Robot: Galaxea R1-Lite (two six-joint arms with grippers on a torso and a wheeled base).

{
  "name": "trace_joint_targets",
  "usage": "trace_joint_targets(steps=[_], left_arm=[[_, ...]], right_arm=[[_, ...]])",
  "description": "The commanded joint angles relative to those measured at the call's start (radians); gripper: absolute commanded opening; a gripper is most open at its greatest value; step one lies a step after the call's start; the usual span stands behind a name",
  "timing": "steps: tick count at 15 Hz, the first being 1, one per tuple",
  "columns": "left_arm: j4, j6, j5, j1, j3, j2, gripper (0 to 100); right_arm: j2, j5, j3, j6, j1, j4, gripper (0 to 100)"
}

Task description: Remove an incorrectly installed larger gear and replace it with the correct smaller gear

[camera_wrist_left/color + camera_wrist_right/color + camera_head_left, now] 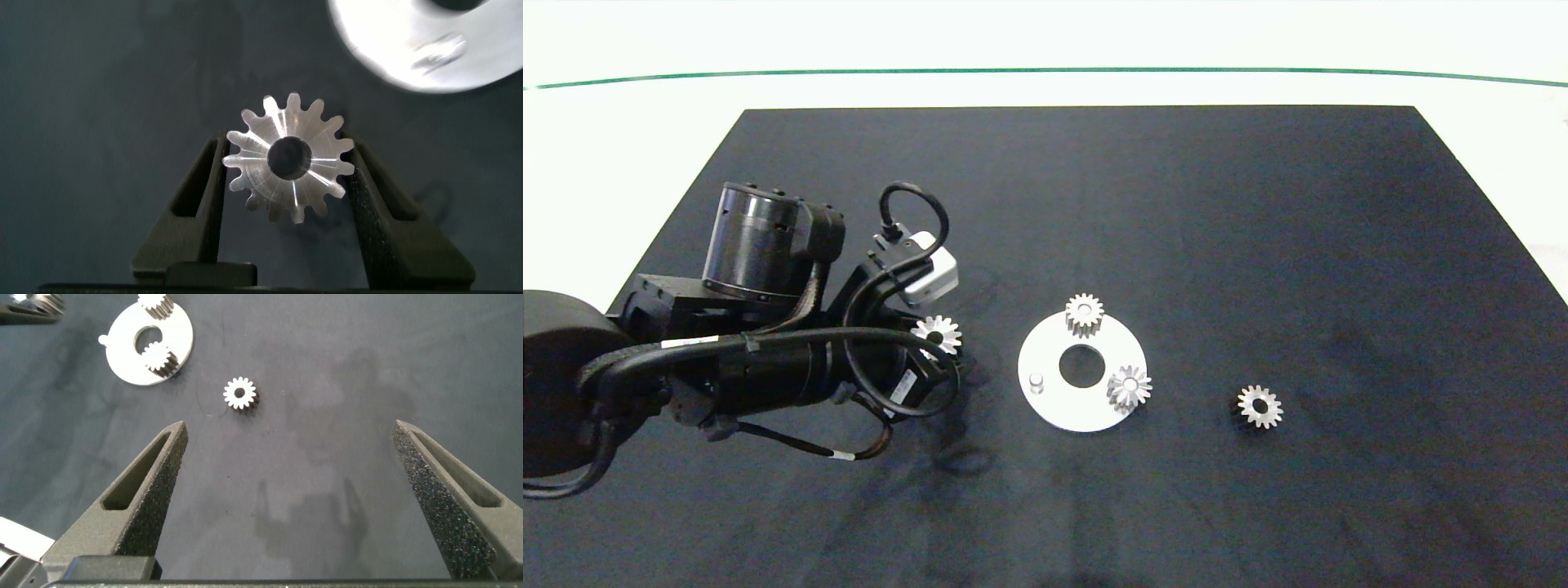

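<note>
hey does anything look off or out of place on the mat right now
One peg on the white disc stands bare, while the other two carry gears. The larger gear sits off the disc between the left gripper fingers, and the smaller gear lies loose on the mat, uninstalled. No damage shows.

Larger gear (288, 159) gripped; smaller gear (1259, 406) lies flat.

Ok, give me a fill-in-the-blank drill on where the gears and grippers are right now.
1. The larger gear sits between the fingers of the ___ gripper.
2. The white disc carries ___ gears and one bare peg.
3. The smaller gear lies on the black ___, off the disc.
4. The right gripper is ___ and holds nothing.

Missing words: left; two; mat; open
</note>
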Motion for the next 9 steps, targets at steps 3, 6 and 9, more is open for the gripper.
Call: trace_joint_targets(steps=[3,6,9], left_arm=[[-0.018,0.009,-0.044,0.138,0.078,-0.023,34],[-0.041,0.010,-0.094,0.201,0.095,-0.019,34],[-0.042,0.012,-0.108,0.219,0.118,-0.016,34]], right_arm=[[-0.006,0.001,0.005,-0.002,0.000,0.001,100],[-0.006,0.000,0.005,-0.002,-0.001,0.001,100],[-0.006,0.000,0.005,-0.002,-0.001,0.001,100]])
